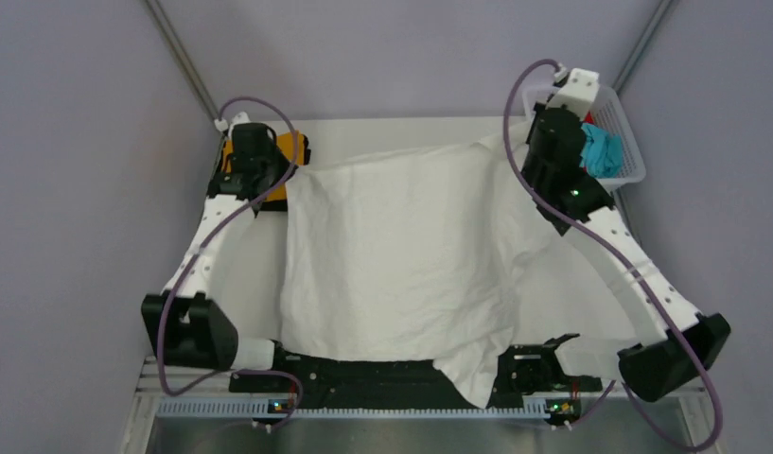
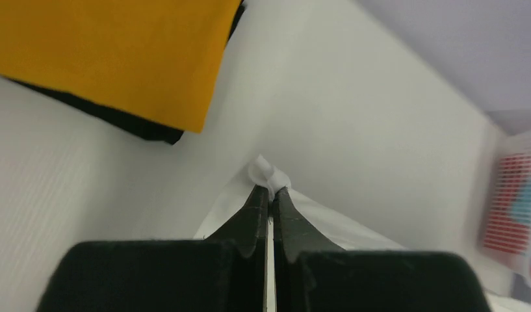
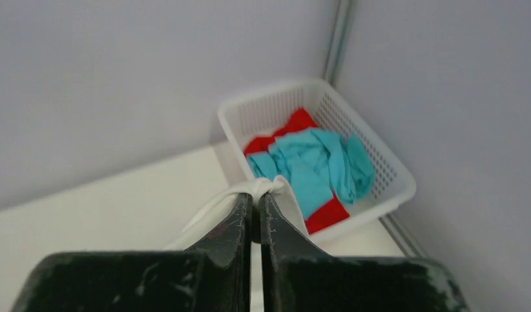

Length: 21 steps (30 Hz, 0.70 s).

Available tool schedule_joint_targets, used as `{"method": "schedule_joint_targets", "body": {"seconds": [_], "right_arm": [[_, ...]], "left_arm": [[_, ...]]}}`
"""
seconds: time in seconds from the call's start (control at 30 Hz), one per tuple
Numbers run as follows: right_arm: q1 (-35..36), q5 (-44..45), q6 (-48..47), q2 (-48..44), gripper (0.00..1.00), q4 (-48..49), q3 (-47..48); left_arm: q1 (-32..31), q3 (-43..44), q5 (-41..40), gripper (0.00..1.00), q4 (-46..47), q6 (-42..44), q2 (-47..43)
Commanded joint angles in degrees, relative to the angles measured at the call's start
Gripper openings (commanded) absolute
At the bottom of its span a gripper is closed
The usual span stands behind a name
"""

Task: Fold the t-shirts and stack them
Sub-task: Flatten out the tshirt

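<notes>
- The orange t-shirt [image 2: 113, 52] lies folded at the far left of the table [image 1: 363, 132], on top of the black t-shirt [image 2: 129, 123], whose edge shows from under it. These two look like the start of the stack.
- The left hand [image 2: 270, 192] is just beside that pile. Its fingers are pressed together on a small tuft of white cloth, the far left corner of the white t-shirt [image 1: 401, 255].
- The white t-shirt is spread over the middle of the table, creased in places. Its near right corner hangs over the near edge, across the arms' base.
- The right hand [image 3: 256, 198] is pinched tight on the shirt's far right corner, which bunches just past its fingertips.
- The basket [image 3: 392, 188] stands in the far right corner, with the teal t-shirt [image 3: 314, 162] crumpled on the red t-shirt [image 3: 298, 121] inside it.
- The step in hand looks like stretching the white t-shirt flat before the first fold.
- To do it well, the hands should move as a pair and level, so the far edge stays taut and straight.
- A draw toward the far side would likely bring the hanging corner back onto the table.
- The left hand should stay clear of the pile, and the right hand should stay clear of the basket.
</notes>
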Motion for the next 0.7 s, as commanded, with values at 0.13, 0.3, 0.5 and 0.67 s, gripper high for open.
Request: {"method": "schedule_joint_targets", "body": {"seconds": [0.13, 0.3, 0.5, 0.67], "right_arm": [[-7.67, -6.11, 12.84, 12.00, 0.00, 10.64, -14.52], [-9.46, -8.64, 13.29, 17.74, 0.00, 11.97, -14.04], [-10.91, -11.96, 13.58, 22.77, 0.00, 12.20, -11.35], [-11.15, -12.29, 13.09, 27.83, 0.00, 11.16, -8.25]], "left_arm": [[0.23, 2.34, 1.02, 0.00, 5.16, -3.35, 26.66], [0.14, 8.37, 3.02, 0.00, 5.32, -3.78, 34.91], [0.23, 14.36, 1.95, 0.00, 4.56, -2.68, 39.95], [0.23, 19.24, 1.65, 0.00, 2.55, -2.37, 43.53]]}}
